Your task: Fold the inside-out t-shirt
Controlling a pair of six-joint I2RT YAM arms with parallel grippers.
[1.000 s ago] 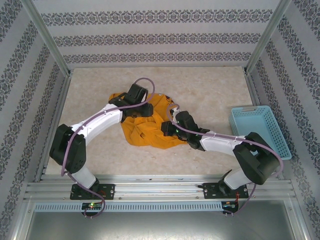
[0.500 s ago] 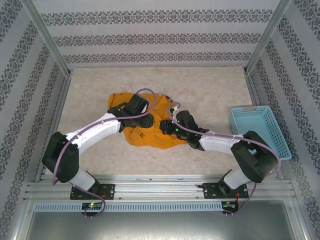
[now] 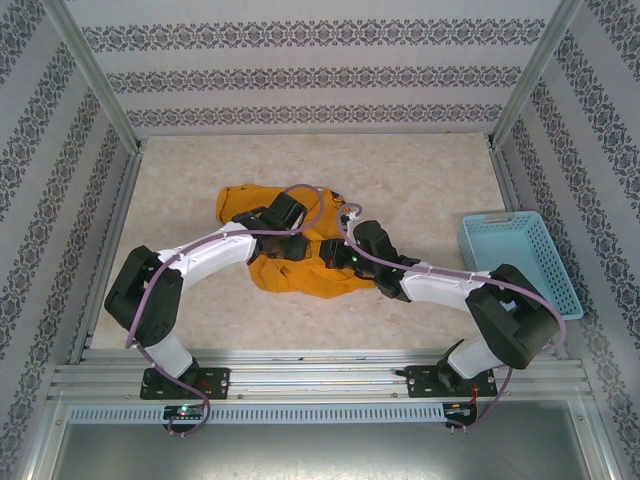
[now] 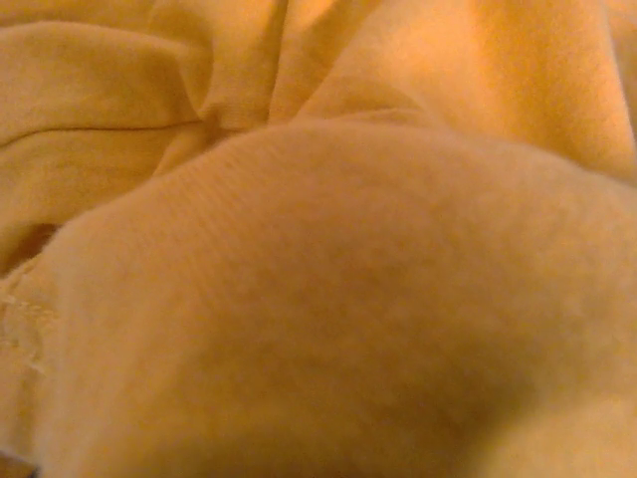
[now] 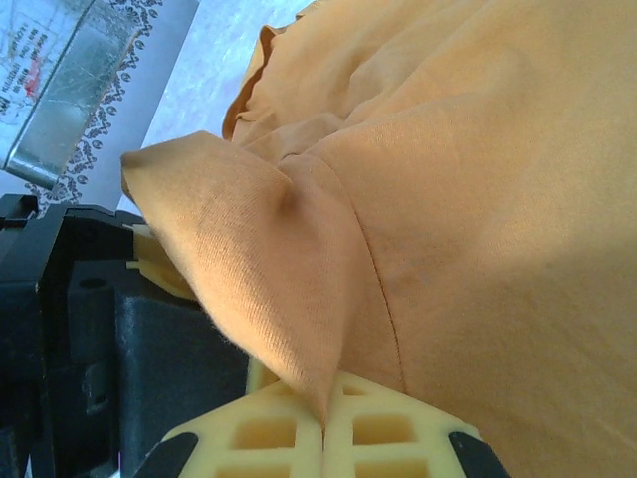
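The mustard-orange t-shirt (image 3: 240,205) lies crumpled in the middle of the table. My left gripper (image 3: 293,246) is pressed down into its middle. In the left wrist view the cloth (image 4: 348,299) covers the fingers, so their state is hidden. My right gripper (image 3: 331,256) sits at the shirt's right side, very close to the left one. The right wrist view shows the right gripper (image 5: 324,423) shut, its pale yellow fingers (image 5: 269,438) pinching a pointed fold of the t-shirt (image 5: 478,199). A seam runs down the cloth beside that fold.
A light-blue plastic basket (image 3: 520,260) stands at the table's right edge, beside the right arm's elbow. Patterned walls and metal posts enclose the table. A black gripper body (image 5: 60,329) is close on the left in the right wrist view.
My left gripper has moved down, and the shirt's far-left part now shows. The right arm has stayed put.
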